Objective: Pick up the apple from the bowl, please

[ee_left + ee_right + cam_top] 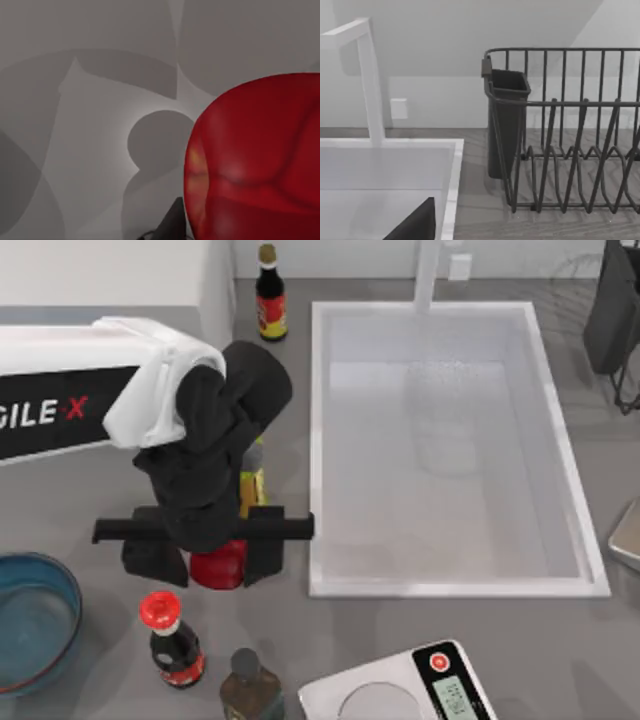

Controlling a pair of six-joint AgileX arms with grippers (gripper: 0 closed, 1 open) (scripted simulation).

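The apple [220,568] is glossy red and sits between the fingers of my left gripper [210,558], which is shut on it over the grey counter. It is held to the right of the bowl [68,592] and apart from it. The bowl, translucent blue with a darker rim, rests at the front left edge of the top view with nothing in it. In the left wrist view the apple [255,160] looms large above the counter, with one dark fingertip [172,225] beside it. My right arm is parked off to the right, its wrist camera facing the sink and rack.
A white sink [320,440] lies just right of the left gripper. A yellow-green bottle [253,485] stands under the arm; a red-capped sauce bottle [172,640] and a dark bottle [248,685] stand in front. A scale [400,690] sits front centre, a dish rack [570,140] at the right.
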